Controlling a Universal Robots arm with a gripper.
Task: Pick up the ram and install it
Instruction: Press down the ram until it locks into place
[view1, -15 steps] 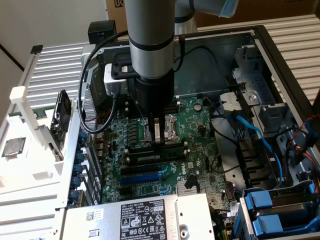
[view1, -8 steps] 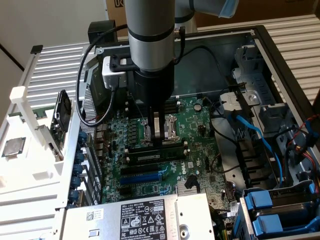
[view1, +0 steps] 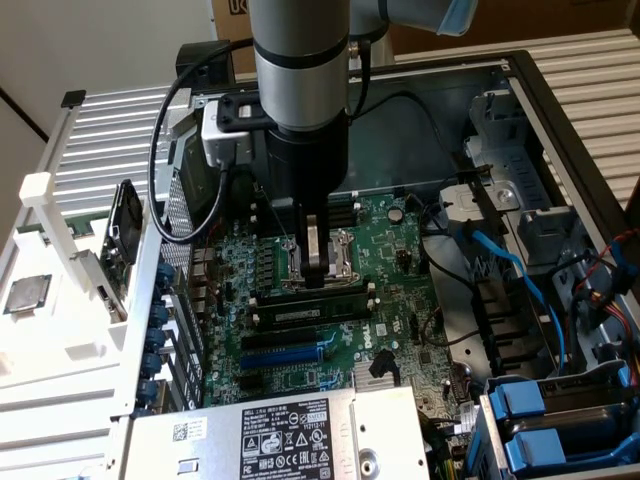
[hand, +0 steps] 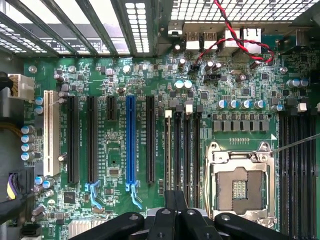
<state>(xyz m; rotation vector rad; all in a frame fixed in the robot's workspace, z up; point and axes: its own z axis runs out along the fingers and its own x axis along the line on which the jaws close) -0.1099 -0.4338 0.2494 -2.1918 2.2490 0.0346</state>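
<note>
- ram (view1: 310, 311): seated in a slot just beside the empty CPU socket (view1: 318, 262)
- light, stiff, fragile; best gripped by long top edge
- gripper (view1: 321, 272) fingers together, empty, just above it

Inside the open computer case (view1: 520, 80), the gripper (view1: 321, 268) hangs with its fingers (view1: 318, 250) together just above the ram (view1: 310, 308) seated on the green motherboard (view1: 400, 300).
</note>
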